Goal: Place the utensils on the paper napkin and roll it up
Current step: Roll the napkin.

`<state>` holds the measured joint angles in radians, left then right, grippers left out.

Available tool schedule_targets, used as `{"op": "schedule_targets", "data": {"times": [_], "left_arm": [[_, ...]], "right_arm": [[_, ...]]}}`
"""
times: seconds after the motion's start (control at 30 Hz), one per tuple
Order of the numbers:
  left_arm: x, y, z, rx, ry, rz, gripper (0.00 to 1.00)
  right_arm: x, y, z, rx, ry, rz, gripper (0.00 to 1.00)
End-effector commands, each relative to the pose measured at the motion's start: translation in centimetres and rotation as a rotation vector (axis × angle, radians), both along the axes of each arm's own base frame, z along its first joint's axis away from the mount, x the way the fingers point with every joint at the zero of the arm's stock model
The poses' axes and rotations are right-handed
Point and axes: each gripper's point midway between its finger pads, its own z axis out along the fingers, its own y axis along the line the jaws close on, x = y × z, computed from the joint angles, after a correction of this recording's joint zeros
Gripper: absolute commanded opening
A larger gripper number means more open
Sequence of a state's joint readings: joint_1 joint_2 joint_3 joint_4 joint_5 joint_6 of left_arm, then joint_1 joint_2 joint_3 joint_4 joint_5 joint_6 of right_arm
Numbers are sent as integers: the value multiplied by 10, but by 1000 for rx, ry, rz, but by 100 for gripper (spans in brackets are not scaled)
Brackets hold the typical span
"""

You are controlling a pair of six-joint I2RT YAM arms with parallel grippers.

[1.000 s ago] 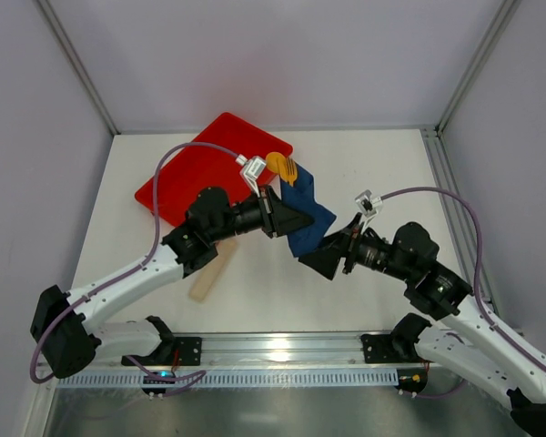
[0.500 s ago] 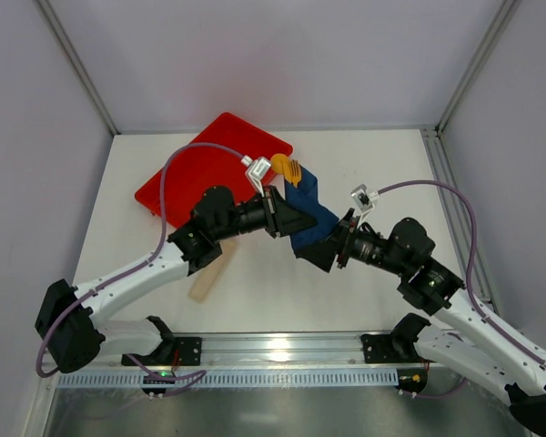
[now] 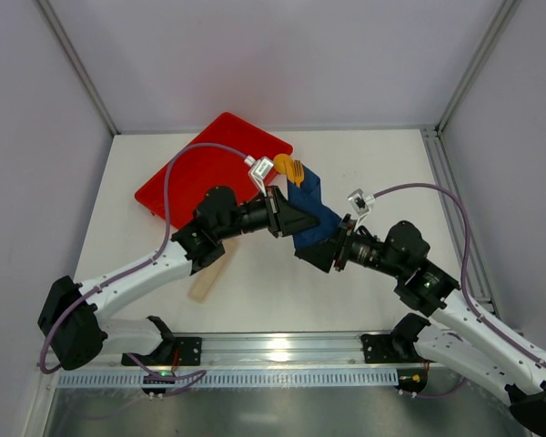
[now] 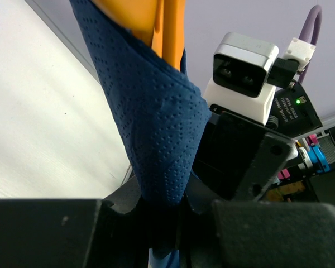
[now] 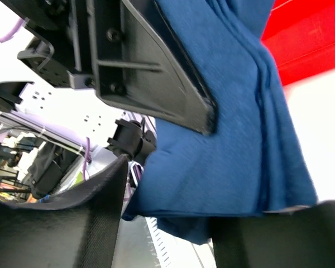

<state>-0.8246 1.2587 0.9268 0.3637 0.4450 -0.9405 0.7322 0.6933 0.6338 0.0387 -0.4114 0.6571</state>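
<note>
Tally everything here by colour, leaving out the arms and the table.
Red: 1, the tray
Navy blue: 1, the paper napkin
Orange: 2, the utensils showing at the napkin's far end
Beige: 1, the flat strip
Total: 5

I stood at a white table [image 3: 382, 173], evenly lit. Pale lilac walls [image 3: 273, 55] closed in its far, left and right sides, metal posts [image 3: 77, 68] ran up the far corners, and an aluminium rail [image 3: 282, 346] lined the near edge.
</note>
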Motion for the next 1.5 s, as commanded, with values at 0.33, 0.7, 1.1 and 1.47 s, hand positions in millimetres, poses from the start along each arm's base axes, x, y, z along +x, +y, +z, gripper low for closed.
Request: {"op": "schedule_targets", "data": {"times": [0.33, 0.7, 1.1, 1.47], "left_arm": [[-2, -2, 18, -61, -46, -13, 0], [-6, -3, 23, -80, -56, -39, 0], [11, -1, -16, 87, -78, 36, 0], [11, -5, -16, 88, -77, 13, 0]], "right_arm": [[-6, -4, 6, 43, -50, -4, 14], [-5, -8, 1, 22, -9, -25, 21], [-11, -75, 23, -94, 3, -290, 38], [35, -49, 48, -98, 12, -358, 47]]}}
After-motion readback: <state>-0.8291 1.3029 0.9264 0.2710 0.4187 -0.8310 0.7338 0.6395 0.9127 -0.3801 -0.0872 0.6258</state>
